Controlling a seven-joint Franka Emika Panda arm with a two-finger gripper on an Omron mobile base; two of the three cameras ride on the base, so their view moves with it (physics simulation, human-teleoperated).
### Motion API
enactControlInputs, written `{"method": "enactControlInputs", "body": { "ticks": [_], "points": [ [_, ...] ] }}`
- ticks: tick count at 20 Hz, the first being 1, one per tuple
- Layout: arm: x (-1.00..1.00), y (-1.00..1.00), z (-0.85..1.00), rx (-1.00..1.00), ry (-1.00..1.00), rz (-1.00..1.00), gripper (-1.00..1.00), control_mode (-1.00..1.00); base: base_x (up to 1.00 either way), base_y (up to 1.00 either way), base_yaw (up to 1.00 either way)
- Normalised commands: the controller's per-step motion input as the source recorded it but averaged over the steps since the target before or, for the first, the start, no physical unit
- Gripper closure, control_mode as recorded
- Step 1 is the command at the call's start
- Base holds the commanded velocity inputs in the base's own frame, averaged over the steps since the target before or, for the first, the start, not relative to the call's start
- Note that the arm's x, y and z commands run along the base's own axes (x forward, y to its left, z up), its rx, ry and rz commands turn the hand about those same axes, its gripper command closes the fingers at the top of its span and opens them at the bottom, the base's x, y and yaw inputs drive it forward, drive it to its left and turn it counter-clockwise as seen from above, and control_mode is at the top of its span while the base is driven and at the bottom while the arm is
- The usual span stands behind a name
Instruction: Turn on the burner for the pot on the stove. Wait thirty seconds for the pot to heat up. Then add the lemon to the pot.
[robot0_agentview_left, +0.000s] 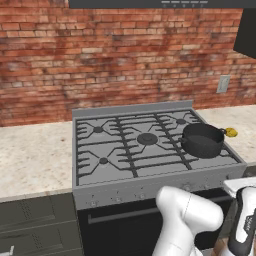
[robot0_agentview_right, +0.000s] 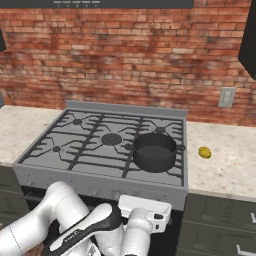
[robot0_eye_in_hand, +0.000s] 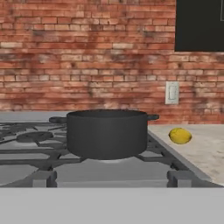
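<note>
A grey steel stove (robot0_agentview_right: 105, 150) with dark grates stands against a brick wall. The dark pot (robot0_agentview_right: 154, 152) sits on the front burner at the stove's right edge, empty as far as can be seen. The small yellow lemon (robot0_agentview_right: 204, 152) lies on the speckled bench (robot0_agentview_right: 225, 165) just right of the stove, near the pot but apart from it. The robot's pincer stands fully open and holds nothing, low before the stove's front knob row (robot0_agentview_right: 102, 191). The lemon looks light, firm, smooth-skinned and rounded, so it may roll or slip; it is probably best taken across its middle, the narrower way, from above.
</note>
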Motion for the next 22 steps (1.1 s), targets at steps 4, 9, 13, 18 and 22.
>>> {"method": "enactControlInputs", "body": {
  "ticks": [4, 9, 13, 18, 22],
  "points": [
    [0.00, 0.00, -0.08, 0.00, -0.25, 0.00, -1.00, -1.00, 0.00, 0.00, 0.00],
    [0.00, -0.02, -0.07, 0.00, 0.00, 0.00, -1.00, -1.00, 0.00, 0.00, 0.00],
    [0.00, -0.24, -0.42, 0.00, 0.00, 0.00, -1.00, -1.00, 0.00, 0.00, 0.00],
    [0.00, -0.31, -0.34, 0.00, 0.00, 0.00, -1.00, -1.00, 0.00, 0.00, 0.00],
    [0.00, -0.28, -0.27, 0.00, -0.02, 0.00, -1.00, -1.00, 0.00, 0.00, 0.00]
  ]
}}
